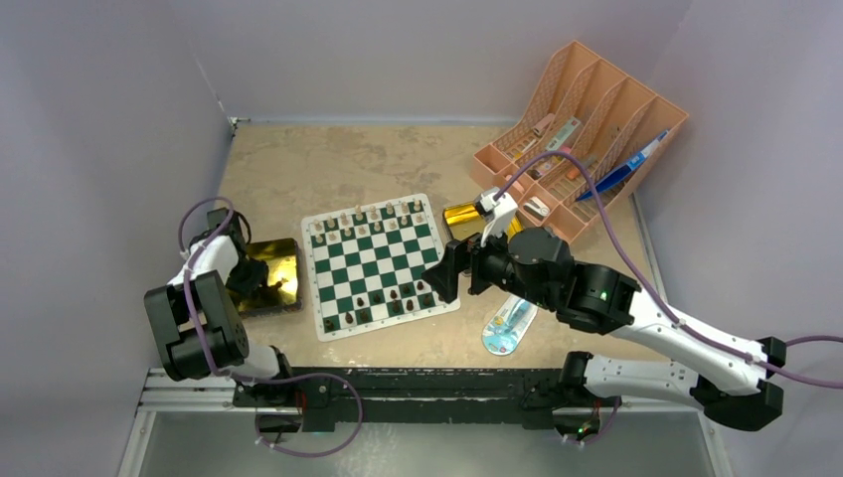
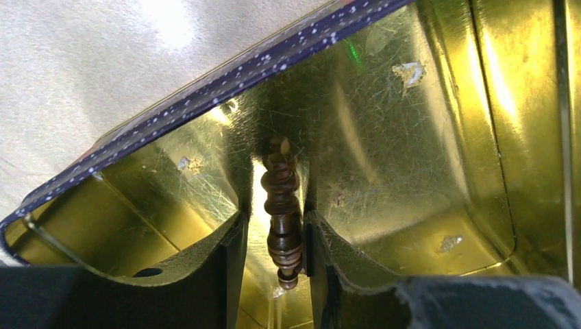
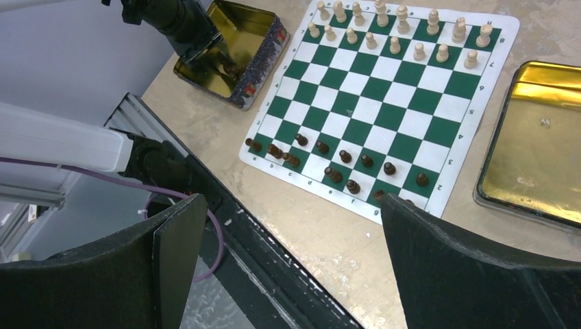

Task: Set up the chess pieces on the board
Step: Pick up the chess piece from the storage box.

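The board lies mid-table, green and white. Light chess pieces fill its far rows, and dark ones stand along the near rows. My left gripper reaches down into a gold tin. In the left wrist view its jaws flank one dark brown piece. The right pad touches the piece and a thin gap shows on the left side. My right gripper hovers over the board's right edge. It is wide open and empty.
A second gold tin sits right of the board. An orange rack with pens stands at the back right. A blue and white packet lies near the right arm. The metal rail runs along the table's near edge.
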